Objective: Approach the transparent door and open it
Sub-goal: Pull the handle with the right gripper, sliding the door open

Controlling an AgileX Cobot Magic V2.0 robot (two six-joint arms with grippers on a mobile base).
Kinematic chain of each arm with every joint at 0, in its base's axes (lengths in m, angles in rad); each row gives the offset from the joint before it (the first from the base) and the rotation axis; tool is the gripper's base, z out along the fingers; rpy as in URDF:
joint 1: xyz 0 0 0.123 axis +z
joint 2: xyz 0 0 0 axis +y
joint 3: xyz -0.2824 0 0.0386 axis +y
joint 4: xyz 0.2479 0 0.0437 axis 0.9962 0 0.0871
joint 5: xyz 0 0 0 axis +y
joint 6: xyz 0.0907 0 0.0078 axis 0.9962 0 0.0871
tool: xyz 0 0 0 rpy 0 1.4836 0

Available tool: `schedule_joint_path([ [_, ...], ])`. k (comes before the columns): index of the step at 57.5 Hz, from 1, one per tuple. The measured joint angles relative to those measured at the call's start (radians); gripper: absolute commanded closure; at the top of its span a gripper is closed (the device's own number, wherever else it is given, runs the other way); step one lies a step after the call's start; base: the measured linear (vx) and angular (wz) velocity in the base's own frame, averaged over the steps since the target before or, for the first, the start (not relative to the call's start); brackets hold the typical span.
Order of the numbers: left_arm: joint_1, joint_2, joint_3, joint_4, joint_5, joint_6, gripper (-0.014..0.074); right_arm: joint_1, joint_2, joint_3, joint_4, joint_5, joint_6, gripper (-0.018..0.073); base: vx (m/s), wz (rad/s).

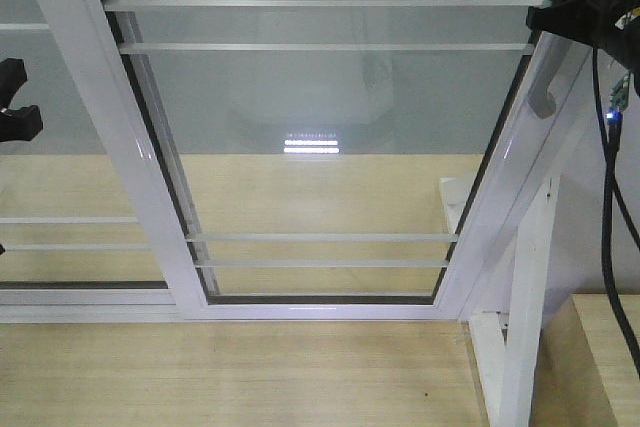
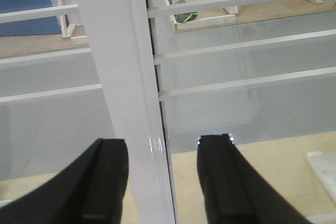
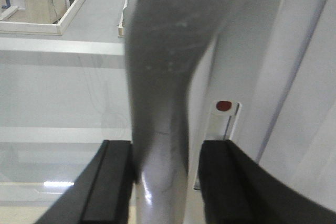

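Observation:
The transparent door [image 1: 320, 127] fills the front view, clear glass with thin white bars in a white frame. Its curved grey handle [image 1: 546, 77] sits on the right edge. My right gripper [image 1: 560, 15] is at that handle. In the right wrist view the right gripper [image 3: 165, 182] is open with the handle [image 3: 163, 77] between its fingers; the left finger [image 3: 107, 182] touches it and the right finger stands a little apart. My left gripper [image 2: 165, 182] is open and empty, in front of the glass and a white frame upright [image 2: 126, 77]. It shows at the left edge [image 1: 22, 99] in the front view.
A second white-framed glass panel [image 1: 60, 147] overlaps the door on the left. A white stand [image 1: 525, 327] and a wooden box [image 1: 610, 357] sit at lower right. A black cable [image 1: 603, 197] hangs down the right side. A latch with a red dot [image 3: 224, 106] is beside the handle.

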Motion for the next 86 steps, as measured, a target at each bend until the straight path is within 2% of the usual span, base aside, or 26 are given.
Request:
schedule_joint_path([
  [9,0.000,0.000,0.000,0.000,0.000,0.000,0.0153,0.003,0.000,0.000,-0.003,-0.004,0.002,0.0328,0.00,0.00],
  [36,0.000,0.000,0.000,0.000,0.000,-0.002,0.0153,0.071,0.010,-0.018,0.049,-0.003,0.023,0.0316,0.00,0.00],
  [62,0.000,0.000,0.000,0.000,0.000,-0.003,0.0153,0.220,0.035,-0.075,0.031,0.042,0.027,0.0315,0.00,-0.02],
  [86,0.000,0.000,0.000,0.000,0.000,-0.003,0.0153,0.380,0.058,-0.093,0.012,-0.010,0.028,0.0315,0.00,0.01],
])
